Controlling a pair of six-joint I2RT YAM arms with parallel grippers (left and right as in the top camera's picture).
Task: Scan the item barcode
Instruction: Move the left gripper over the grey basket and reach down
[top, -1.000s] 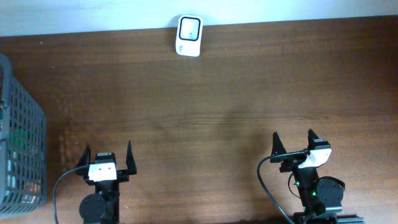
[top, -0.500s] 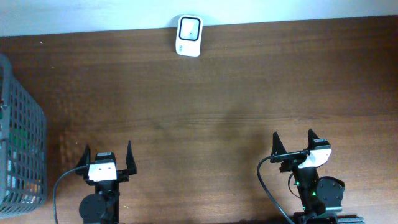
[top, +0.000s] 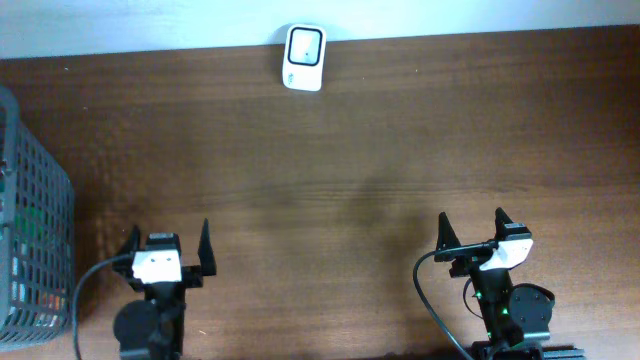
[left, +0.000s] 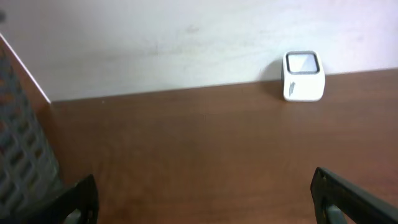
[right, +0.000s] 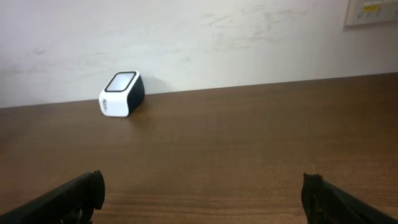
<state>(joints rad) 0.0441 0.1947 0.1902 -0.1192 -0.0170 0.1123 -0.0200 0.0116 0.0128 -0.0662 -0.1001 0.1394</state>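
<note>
A white barcode scanner (top: 303, 57) with a dark window stands at the table's far edge against the wall; it also shows in the left wrist view as the scanner (left: 303, 76) and in the right wrist view as the scanner (right: 122, 94). No item or barcode shows plainly; only bits of colour show through the mesh of the grey basket (top: 30, 250). My left gripper (top: 168, 233) is open and empty near the front left. My right gripper (top: 472, 220) is open and empty at the front right. Bare wood lies between the left gripper (left: 204, 190) fingers and the right gripper (right: 202, 186) fingers.
The grey mesh basket (left: 25, 155) stands at the table's left edge, close to my left arm. A pale wall runs along the far edge of the brown wooden table (top: 380, 150). A wall plate (right: 370, 12) shows at the top right of the right wrist view.
My left arm has shifted slightly to the left, towards the basket, with its gripper still open. The right arm and the scanner have not moved.
</note>
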